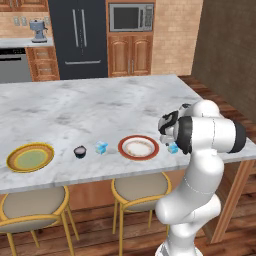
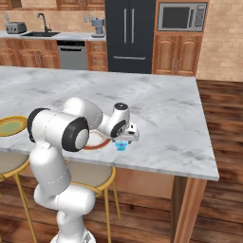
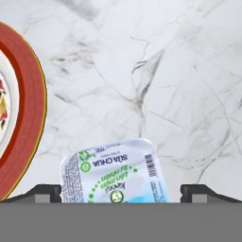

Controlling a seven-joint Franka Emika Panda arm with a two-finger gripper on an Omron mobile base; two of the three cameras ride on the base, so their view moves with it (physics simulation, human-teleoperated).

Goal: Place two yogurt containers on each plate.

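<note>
Gripper point(image 3: 121, 194) wide open astride yogurt tub point(image 3: 115, 177), beside red-rimmed plate point(image 3: 29, 118).

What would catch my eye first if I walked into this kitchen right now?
The big white robot arm bending over the marble island counter, its open end effector straddling a small blue-and-white yogurt tub. Beside it lies a red-rimmed plate; farther left a yellow-rimmed plate.
</note>
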